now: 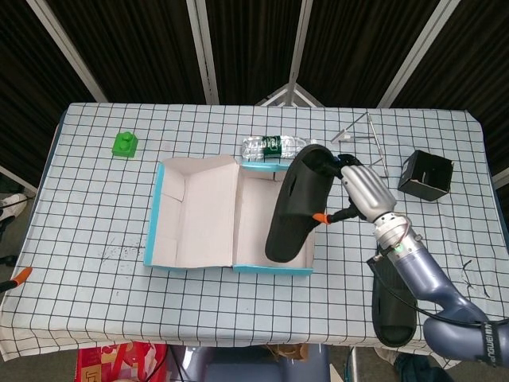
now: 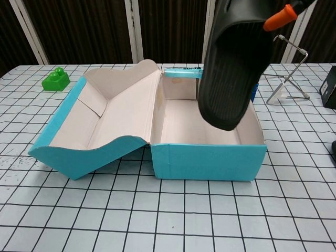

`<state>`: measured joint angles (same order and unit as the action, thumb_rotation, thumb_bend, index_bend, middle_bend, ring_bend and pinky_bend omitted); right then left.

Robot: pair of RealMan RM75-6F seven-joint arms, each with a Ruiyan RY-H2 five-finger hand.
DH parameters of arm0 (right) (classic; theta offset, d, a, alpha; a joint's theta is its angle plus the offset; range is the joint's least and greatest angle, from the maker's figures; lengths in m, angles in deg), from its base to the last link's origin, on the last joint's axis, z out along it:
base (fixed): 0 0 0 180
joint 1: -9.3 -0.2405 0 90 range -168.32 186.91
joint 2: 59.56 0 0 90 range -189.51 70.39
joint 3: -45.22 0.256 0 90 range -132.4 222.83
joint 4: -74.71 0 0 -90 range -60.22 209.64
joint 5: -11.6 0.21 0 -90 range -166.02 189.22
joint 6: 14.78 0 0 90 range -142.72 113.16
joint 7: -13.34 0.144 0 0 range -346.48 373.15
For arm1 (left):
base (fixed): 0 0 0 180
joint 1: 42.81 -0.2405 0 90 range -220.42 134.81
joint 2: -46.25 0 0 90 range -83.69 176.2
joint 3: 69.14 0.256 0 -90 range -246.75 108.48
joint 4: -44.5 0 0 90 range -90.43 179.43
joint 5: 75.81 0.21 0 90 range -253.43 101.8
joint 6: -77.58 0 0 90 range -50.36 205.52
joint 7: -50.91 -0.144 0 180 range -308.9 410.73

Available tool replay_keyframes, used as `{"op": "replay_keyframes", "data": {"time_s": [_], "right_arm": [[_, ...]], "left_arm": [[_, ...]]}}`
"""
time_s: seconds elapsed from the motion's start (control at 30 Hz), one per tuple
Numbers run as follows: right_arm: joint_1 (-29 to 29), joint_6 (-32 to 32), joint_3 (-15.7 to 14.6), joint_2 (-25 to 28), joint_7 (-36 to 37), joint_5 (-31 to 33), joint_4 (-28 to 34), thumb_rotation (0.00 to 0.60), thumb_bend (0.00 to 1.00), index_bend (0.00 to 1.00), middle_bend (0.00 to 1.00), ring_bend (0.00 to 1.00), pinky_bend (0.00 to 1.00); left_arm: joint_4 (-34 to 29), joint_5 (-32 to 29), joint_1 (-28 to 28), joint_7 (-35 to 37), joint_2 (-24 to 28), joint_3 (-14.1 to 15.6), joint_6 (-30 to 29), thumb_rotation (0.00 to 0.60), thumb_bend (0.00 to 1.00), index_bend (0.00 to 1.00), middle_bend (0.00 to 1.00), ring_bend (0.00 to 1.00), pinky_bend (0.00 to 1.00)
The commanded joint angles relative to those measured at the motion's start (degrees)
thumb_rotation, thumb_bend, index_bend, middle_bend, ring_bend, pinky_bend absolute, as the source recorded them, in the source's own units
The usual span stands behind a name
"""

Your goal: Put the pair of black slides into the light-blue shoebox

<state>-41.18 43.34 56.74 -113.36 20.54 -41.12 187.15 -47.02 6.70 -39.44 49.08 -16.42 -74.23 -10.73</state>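
The right hand [image 1: 359,193] grips a black slide [image 1: 297,203], matte with a ribbed sole, tilted heel-down above the right compartment of the light-blue shoebox [image 1: 231,268]. The box lies open, its pale inside bare, its lid [image 2: 100,113] folded out to the left. The second slide [image 1: 391,298] lies on the table [image 1: 95,215] near the front edge, well right of the box. A water bottle [image 1: 270,146] lies just behind the box; a green block [image 1: 125,144] and a small black box [image 1: 425,174] sit well apart. The checked cloth meets dark slatted walls. The left hand appears only at the left edge of the head view.
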Motion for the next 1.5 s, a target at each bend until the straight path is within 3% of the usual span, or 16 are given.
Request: {"op": "replay_keyframes", "data": {"time_s": [0.03,0.4,1.07,1.5], "right_arm": [[1.36,3.01,1.52,-5.16,-1.89,-2.09,-2.64,0.600,0.60,0.61,0.50,0.26,0.12],[1.40,3.68,2.72,-14.60,-5.12,-2.82,-8.69,0.600,0.60,0.61,0.50,0.26,0.12],[0.13,-2.95,3.71,-24.39,-3.38,-6.99,-15.03,0.600,0.60,0.61,0.50,0.27,0.12],[-1.34,-7.40,3.94,-28.72,-3.30,-6.37,-20.12,0.600,0.60,0.61,0.50,0.29,0.15]], "left_arm": [[0.00,-0.04,0.03,-0.04,0.01,0.01,0.10,0.600,0.09,0.15,0.05,0.00,0.04],[-0.23,-0.34,0.19,-0.28,0.09,0.05,0.74,0.600,0.09,0.15,0.05,0.00,0.04],[-0.07,-0.44,0.26,0.07,0.19,0.00,0.96,0.600,0.09,0.15,0.05,0.00,0.04],[0.19,-0.90,0.34,0.39,0.27,-0.16,1.30,0.600,0.09,0.15,0.05,0.00,0.04]]}}
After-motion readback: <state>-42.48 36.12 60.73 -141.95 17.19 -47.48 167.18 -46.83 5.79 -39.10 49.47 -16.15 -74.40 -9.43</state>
